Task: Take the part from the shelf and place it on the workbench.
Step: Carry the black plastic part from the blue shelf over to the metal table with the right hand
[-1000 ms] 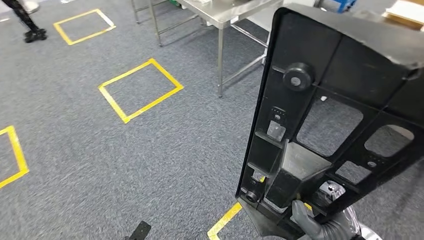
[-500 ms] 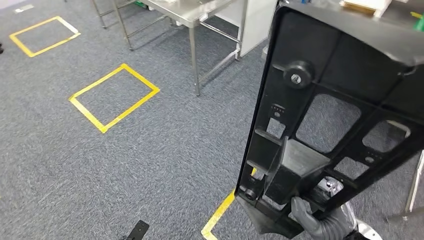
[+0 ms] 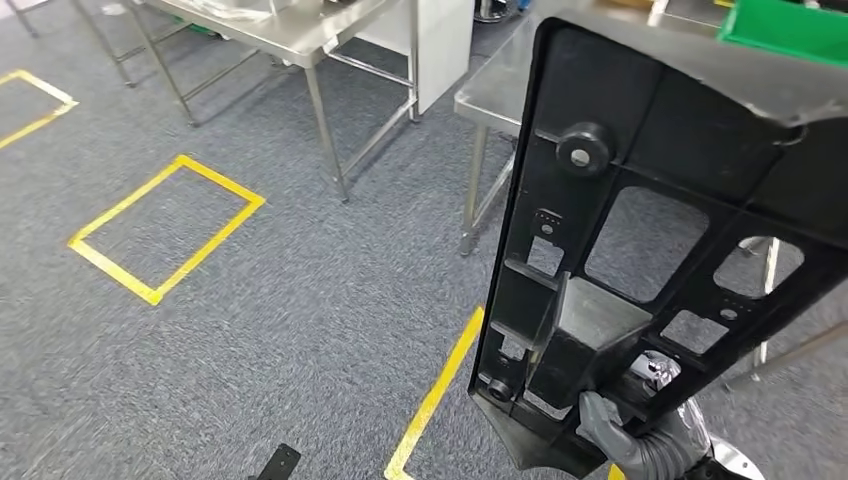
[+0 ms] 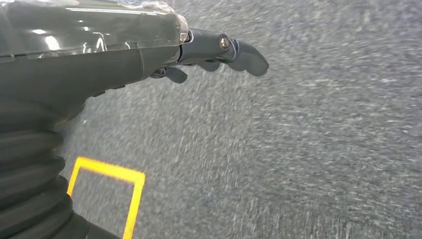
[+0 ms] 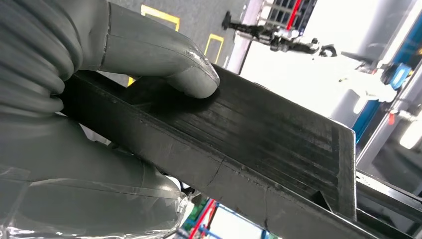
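A large black plastic part (image 3: 660,240), a ribbed frame with several cut-outs and a round boss, stands upright on the right of the head view. My right hand (image 3: 640,445) grips its lower edge from below. In the right wrist view the grey thumb (image 5: 164,55) presses on the part's flat black rim (image 5: 259,134). A steel workbench (image 3: 490,95) stands just behind the part, partly hidden by it. My left hand (image 4: 219,50) hangs over the grey carpet with its fingers stretched out and holds nothing.
A second steel table (image 3: 290,35) on thin legs stands at the back left. A green bin (image 3: 790,30) sits on the bench top at the upper right. Yellow tape marks a square (image 3: 165,225) and a line (image 3: 435,395) on the carpet.
The whole picture has shifted: the camera has moved, and the steel tables are nearer and further left. The part stays held in my right hand in the same pose.
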`<state>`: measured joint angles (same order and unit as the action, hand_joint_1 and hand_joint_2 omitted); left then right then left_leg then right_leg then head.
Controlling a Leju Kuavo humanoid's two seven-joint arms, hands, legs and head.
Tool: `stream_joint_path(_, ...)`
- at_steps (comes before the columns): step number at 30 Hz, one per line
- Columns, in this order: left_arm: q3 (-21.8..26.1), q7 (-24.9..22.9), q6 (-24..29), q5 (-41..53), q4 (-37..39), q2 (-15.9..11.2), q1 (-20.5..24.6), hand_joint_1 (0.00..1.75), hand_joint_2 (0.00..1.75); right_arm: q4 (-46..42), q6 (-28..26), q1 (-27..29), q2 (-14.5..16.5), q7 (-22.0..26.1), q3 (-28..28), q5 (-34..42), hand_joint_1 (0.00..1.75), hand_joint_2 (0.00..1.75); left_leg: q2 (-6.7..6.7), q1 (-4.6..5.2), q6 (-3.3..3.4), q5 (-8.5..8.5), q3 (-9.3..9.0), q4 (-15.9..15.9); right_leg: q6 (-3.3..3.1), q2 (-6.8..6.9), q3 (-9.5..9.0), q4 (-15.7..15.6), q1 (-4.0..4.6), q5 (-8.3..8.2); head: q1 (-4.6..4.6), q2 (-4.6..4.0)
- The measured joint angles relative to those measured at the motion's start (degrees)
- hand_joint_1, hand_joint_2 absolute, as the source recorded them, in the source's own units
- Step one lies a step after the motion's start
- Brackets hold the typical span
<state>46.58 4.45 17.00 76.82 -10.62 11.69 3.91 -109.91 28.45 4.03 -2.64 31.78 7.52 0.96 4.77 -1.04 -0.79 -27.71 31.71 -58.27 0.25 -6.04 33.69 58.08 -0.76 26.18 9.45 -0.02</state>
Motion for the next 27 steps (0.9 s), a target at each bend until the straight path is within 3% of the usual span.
stream_joint_path(2,0.03,0.01,0.05,0.01,0.00,0.02,0.05,0.00,1.75,-0.01,-0.03,0.07,-0.06,-0.01,0.00,0.10,1.75,1.75,-0.96,0.10,0.63,0.25,-0.01,0.27,0.83,-1.00,0.39,-0.13,-0.15,-0.29,0.01,0.00)
stream_joint_path(4,0.07,0.08,0.15,0.02,0.00,0.04,0.16,0.00,1.75,-0.01,-0.08,0.01,-0.24,0.01,0.00,0.24,1.75,1.75,-2.32,-0.06,1.53,0.65,-0.18,0.83,1.38,1.02,1.17,1.36,-0.02,0.75,-0.01,0.00)
stream_joint_path(6,0.09,0.15,0.19,0.07,0.00,0.04,0.14,0.00,1.75,0.02,-0.13,-0.16,-0.39,0.01,0.01,0.37,1.75,1.75,-3.83,-0.01,2.17,0.81,-0.25,1.16,1.75,4.39,3.92,7.16,0.04,4.05,-0.02,0.00)
stream_joint_path(8,0.11,0.15,0.21,0.10,0.00,0.02,-0.04,0.00,1.75,0.13,-0.16,-0.23,-0.46,-0.01,0.02,0.43,1.75,1.75,-5.40,0.19,2.34,0.75,-0.17,1.14,2.08,5.51,7.33,14.17,-0.14,6.97,-0.02,0.00)
stream_joint_path(9,0.13,0.15,0.22,0.10,0.00,0.01,-0.08,0.00,1.75,0.19,-0.17,-0.21,-0.51,-0.01,0.02,0.44,1.75,1.75,-6.17,0.25,2.36,0.70,-0.16,1.13,2.16,5.69,7.97,15.55,-0.20,7.04,-0.01,0.00)
stream_joint_path(10,0.13,0.14,0.22,0.10,0.00,0.00,-0.06,0.00,1.75,0.24,-0.19,-0.21,-0.56,-0.02,0.02,0.44,1.75,1.75,-6.89,0.29,2.33,0.63,-0.20,1.12,2.17,5.90,7.42,14.64,-0.22,6.01,-0.01,0.00)
stream_joint_path(11,0.13,0.14,0.22,0.10,0.00,0.01,0.00,0.00,1.75,0.27,-0.21,-0.22,-0.59,-0.02,0.02,0.44,1.75,1.75,-7.53,0.32,2.25,0.55,-0.31,1.12,2.08,6.31,5.68,11.56,-0.20,4.20,-0.01,0.00)
stream_joint_path(13,0.13,0.09,0.22,0.14,0.00,0.02,0.11,0.00,1.75,0.28,-0.28,-0.38,-0.61,-0.03,0.02,0.47,1.75,1.75,-8.55,0.52,1.92,0.28,-0.62,1.08,1.61,8.40,1.15,3.34,0.14,1.11,-0.01,0.00)
stream_joint_path(15,0.13,-0.04,0.21,0.18,0.00,0.03,0.16,0.00,1.75,0.27,-0.42,-0.58,-0.61,-0.03,0.02,0.55,1.75,1.75,-9.38,0.78,1.38,0.07,-0.83,1.05,1.03,9.54,-0.78,-0.52,0.58,0.31,-0.01,0.00)
stream_joint_path(17,0.14,-0.13,0.20,0.18,0.00,0.04,0.21,0.00,1.75,0.26,-0.56,-0.63,-0.63,-0.02,0.02,0.64,1.75,1.75,-10.28,0.89,0.75,-0.02,-1.02,1.14,0.53,8.48,-0.55,-0.61,0.73,0.23,-0.01,0.00)
stream_joint_path(19,0.15,-0.15,0.20,0.16,0.00,0.05,0.33,0.00,1.75,0.26,-0.61,-0.65,-0.68,-0.02,0.02,0.70,1.75,1.75,-9.44,0.74,0.05,-0.86,-0.90,0.29,-0.02,7.40,-0.67,-1.00,0.38,-0.04,-0.01,0.00)
stream_joint_path(22,0.15,-0.15,0.21,0.09,0.00,0.03,0.38,0.00,1.75,0.28,-0.63,-0.91,-0.69,-0.03,0.09,0.83,1.75,1.75,-5.62,0.46,-0.59,-5.63,2.81,-7.87,-0.70,5.96,-0.80,-1.32,0.07,-0.31,0.01,0.00)
stream_joint_path(24,0.15,-0.16,0.21,0.01,0.00,0.01,0.18,0.00,1.75,0.41,-0.72,-0.91,-0.68,-0.04,0.21,0.86,1.75,1.75,-4.99,0.41,-0.68,-8.21,6.29,-14.81,-0.84,4.79,-0.70,-1.18,0.14,-0.32,0.01,0.00)
stream_joint_path(25,0.15,-0.16,0.21,-0.01,0.00,-0.01,0.09,0.00,1.75,0.49,-0.80,-0.90,-0.68,-0.05,0.25,0.86,1.75,1.75,-4.98,0.41,-0.66,-7.95,7.04,-15.99,-0.86,4.25,-0.68,-1.08,0.15,-0.29,0.01,0.00)
stream_joint_path(26,0.15,-0.16,0.22,-0.01,0.00,-0.02,0.05,0.00,1.75,0.55,-0.92,-0.88,-0.68,-0.05,0.27,0.86,1.75,1.75,-4.98,0.40,-0.60,-6.63,6.86,-15.15,-0.87,3.71,-0.69,-0.96,0.16,-0.24,0.01,0.00)
stream_joint_path(27,0.15,-0.16,0.22,-0.01,0.00,-0.03,0.07,0.00,1.75,0.58,-1.09,-0.87,-0.68,-0.03,0.29,0.86,1.75,1.75,-4.94,0.38,-0.50,-4.42,5.56,-12.01,-0.82,3.27,-0.75,-0.83,0.14,-0.14,0.01,0.00)
